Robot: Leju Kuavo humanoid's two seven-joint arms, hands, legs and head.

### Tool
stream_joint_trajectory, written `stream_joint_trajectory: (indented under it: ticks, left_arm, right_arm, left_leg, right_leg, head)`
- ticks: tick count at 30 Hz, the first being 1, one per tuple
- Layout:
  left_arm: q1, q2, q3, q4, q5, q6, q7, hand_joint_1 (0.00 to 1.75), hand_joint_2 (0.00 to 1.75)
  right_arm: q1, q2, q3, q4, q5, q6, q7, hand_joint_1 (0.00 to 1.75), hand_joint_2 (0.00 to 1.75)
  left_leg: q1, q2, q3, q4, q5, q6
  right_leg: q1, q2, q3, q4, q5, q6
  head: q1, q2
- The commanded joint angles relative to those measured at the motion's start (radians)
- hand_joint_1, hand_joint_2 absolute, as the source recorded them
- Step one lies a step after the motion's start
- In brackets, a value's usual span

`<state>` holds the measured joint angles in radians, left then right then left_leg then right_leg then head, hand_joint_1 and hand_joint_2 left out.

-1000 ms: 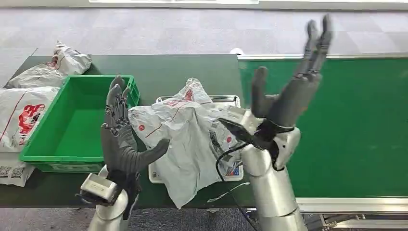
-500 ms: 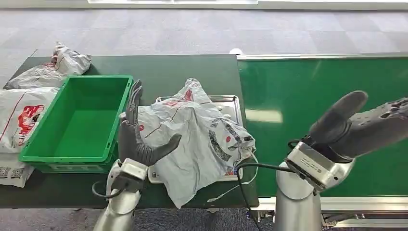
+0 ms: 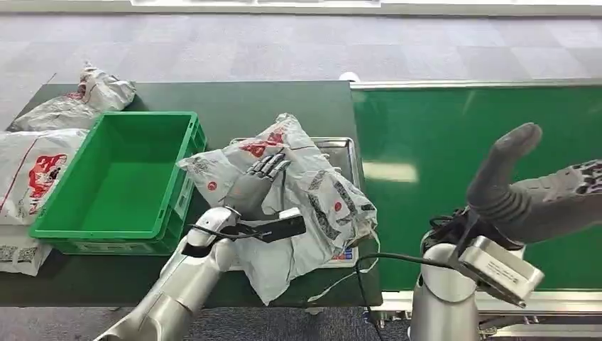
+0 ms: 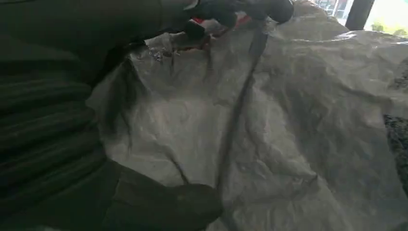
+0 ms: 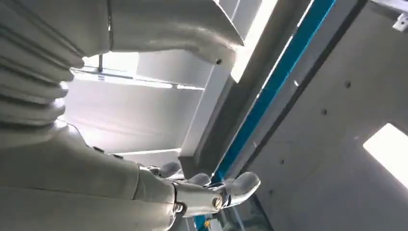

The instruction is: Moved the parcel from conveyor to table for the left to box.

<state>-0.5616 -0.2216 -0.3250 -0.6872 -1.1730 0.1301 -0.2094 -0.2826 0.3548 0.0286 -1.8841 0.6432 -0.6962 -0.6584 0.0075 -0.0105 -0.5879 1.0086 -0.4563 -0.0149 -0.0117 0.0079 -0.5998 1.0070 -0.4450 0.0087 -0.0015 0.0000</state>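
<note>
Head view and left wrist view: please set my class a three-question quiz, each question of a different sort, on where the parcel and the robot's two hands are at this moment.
1. True or false: the grey parcel lies inside the green crate.
2. Multiple choice: the left hand is (A) lifted above the crate, (B) resting on the parcel, (C) over the conveyor belt.
3. Fill the gap: the right hand holds ____.

Key
1. False: it lies on the metal tray on the table, beside the crate.
2. B: its fingers lie on the wrapping.
3. Nothing: it is raised over the belt, thumb apart.
</note>
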Motion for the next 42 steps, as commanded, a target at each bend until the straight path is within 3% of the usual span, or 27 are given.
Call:
stream_joint_trajectory:
  ticks: [1,6,7,9,10,19,31,34,35,42]
  left_arm:
    - [-0.053,-0.017,-0.082,0.258,-0.038,-0.038,0.006,0.00,1.75]
    - [-0.061,-0.018,-0.086,0.263,-0.041,-0.053,-0.001,0.05,1.75]
    - [-0.065,-0.017,-0.083,0.262,-0.036,-0.053,-0.016,0.94,1.75]
    - [-0.065,-0.017,-0.083,0.262,-0.036,-0.053,-0.016,0.94,1.75]
    - [-0.065,-0.017,-0.083,0.262,-0.036,-0.053,-0.016,1.75,1.75]
    - [-0.088,-0.025,-0.052,0.241,0.007,-0.034,-0.055,1.75,1.75]
    - [-0.082,-0.016,-0.008,0.198,0.062,0.003,-0.091,1.75,1.75]
    - [-0.070,-0.016,0.098,0.088,0.160,0.193,-0.121,1.75,1.75]
    - [-0.070,-0.012,0.188,-0.004,0.230,0.345,-0.114,1.75,1.75]
    - [-0.087,0.094,0.363,-0.169,0.302,0.527,-0.022,1.75,1.75]
  right_arm:
    - [0.016,-0.006,0.042,0.076,0.021,-0.002,0.034,0.00,1.75]
    - [0.017,-0.006,0.041,0.079,0.040,-0.002,0.050,0.00,1.75]
    - [0.014,-0.006,0.039,0.076,0.049,-0.002,0.057,0.00,1.75]
    - [0.014,-0.006,0.039,0.076,0.049,-0.002,0.057,0.00,1.75]
    - [0.014,-0.006,0.039,0.076,0.049,-0.002,0.057,0.00,1.75]
    - [0.014,-0.006,0.039,0.073,0.101,-0.002,0.102,0.00,1.75]
    - [0.018,-0.006,0.025,0.093,0.070,-0.002,0.074,0.00,1.75]
    - [0.025,-0.006,0.015,0.083,0.077,-0.002,0.070,0.00,1.75]
    - [0.031,-0.006,0.009,0.079,0.074,-0.002,0.061,0.00,1.75]
    - [0.037,-0.006,-0.010,0.101,0.026,-0.002,0.007,0.00,1.75]
  left_leg:
    - [0.000,0.001,0.006,-0.004,0.001,0.001]
    - [0.000,0.001,0.009,-0.004,0.000,0.003]
    - [0.000,0.000,0.009,-0.002,-0.001,0.003]
    - [0.000,0.001,0.010,-0.004,0.000,0.003]
    - [0.000,0.001,0.011,-0.003,-0.001,0.003]
    - [0.000,0.000,0.010,-0.002,-0.001,0.004]
    - [0.000,0.001,0.009,-0.003,-0.001,0.004]
    - [0.001,0.001,0.008,-0.002,-0.001,0.004]
    - [0.000,0.000,0.006,0.000,-0.001,0.004]
    - [0.001,0.005,0.004,-0.002,0.000,0.002]
  right_leg:
    - [0.000,0.000,0.006,-0.004,0.001,0.000]
    - [-0.001,-0.002,0.010,-0.005,0.001,0.000]
    - [-0.002,-0.003,0.011,-0.002,-0.001,0.001]
    - [-0.002,-0.002,0.012,-0.004,0.000,0.001]
    - [-0.002,-0.002,0.013,-0.003,0.000,0.001]
    - [-0.002,-0.003,0.012,-0.002,-0.001,0.001]
    - [-0.002,-0.002,0.009,-0.003,0.000,0.001]
    - [-0.002,-0.002,0.009,-0.003,0.000,0.001]
    - [-0.002,-0.002,0.007,-0.001,-0.001,0.002]
    - [0.000,0.002,0.003,-0.002,0.001,-0.001]
  head:
    - [0.000,0.000]
    - [0.000,0.000]
    - [0.000,0.000]
    - [0.000,0.000]
    - [0.000,0.000]
    - [0.000,0.000]
    - [0.000,0.000]
    - [0.000,0.000]
    - [0.000,0.000]
    - [0.000,0.000]
